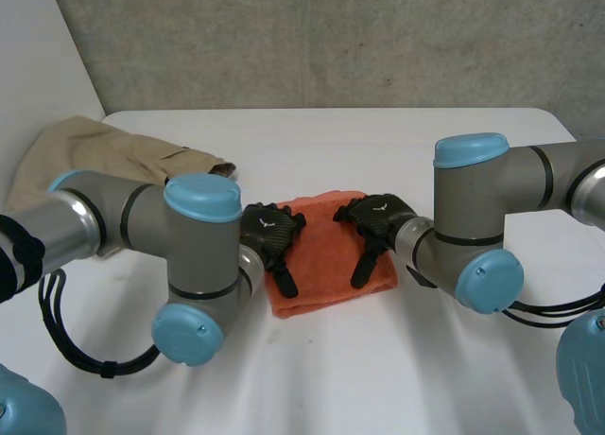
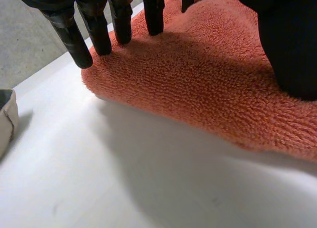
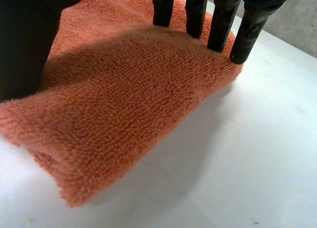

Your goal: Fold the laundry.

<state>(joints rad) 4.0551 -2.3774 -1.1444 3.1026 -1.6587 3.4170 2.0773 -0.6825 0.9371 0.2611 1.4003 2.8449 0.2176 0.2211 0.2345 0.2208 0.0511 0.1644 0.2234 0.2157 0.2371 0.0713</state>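
A folded orange towel (image 1: 326, 255) lies flat in the middle of the white table (image 1: 378, 151). My left hand (image 1: 271, 232) rests on the towel's left part, fingers straight and spread, tips pressing the pile (image 2: 198, 74) by its left edge. My right hand (image 1: 376, 222) lies on the right part in the same way, its straight fingers (image 3: 218, 25) touching the towel (image 3: 129, 89) near its right edge. Both thumbs lie on top of the cloth. Neither hand is curled round any cloth.
A beige garment (image 1: 85, 156) lies crumpled at the table's far left, behind my left arm (image 1: 142, 222); a bit of it (image 2: 6, 116) sits off the left hand's fingertips. My right arm (image 1: 492, 217) reaches in from the right. A grey wall stands behind the table.
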